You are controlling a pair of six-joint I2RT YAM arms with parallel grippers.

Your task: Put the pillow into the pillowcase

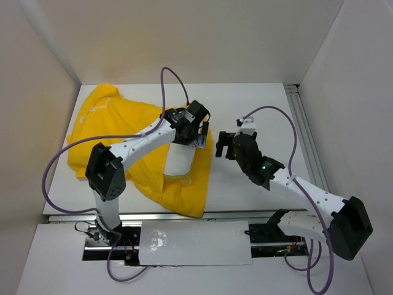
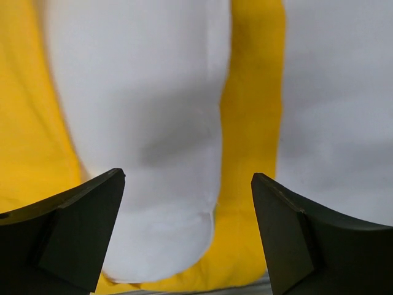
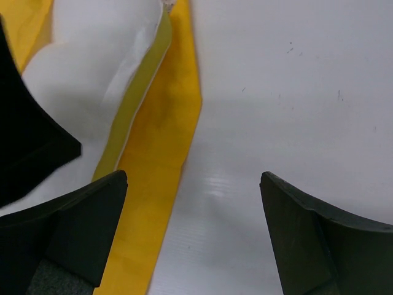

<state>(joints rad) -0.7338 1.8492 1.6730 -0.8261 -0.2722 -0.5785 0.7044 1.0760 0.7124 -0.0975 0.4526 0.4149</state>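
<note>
The bright yellow pillowcase point(image 1: 116, 132) lies crumpled across the left half of the table. A white end of the pillow point(image 1: 178, 161) lies on top of it toward the near edge; the rest is hidden under my left arm. My left gripper point(image 1: 189, 136) hovers over that white end. In the left wrist view it point(image 2: 187, 184) is open above the pillow point(image 2: 141, 123), with pillowcase point(image 2: 252, 123) beside it. My right gripper point(image 1: 221, 145) is open just right of the pillowcase edge point(image 3: 166, 153), over bare table, holding nothing point(image 3: 193, 181). The pillow's yellow strip point(image 3: 132, 104) shows there.
White walls enclose the table on the left, back and right. A metal rail point(image 1: 304, 132) runs along the right side. The left arm's purple cable point(image 1: 166, 77) loops above the pillowcase. White table surface point(image 1: 258, 104) lies to the right of the fabric.
</note>
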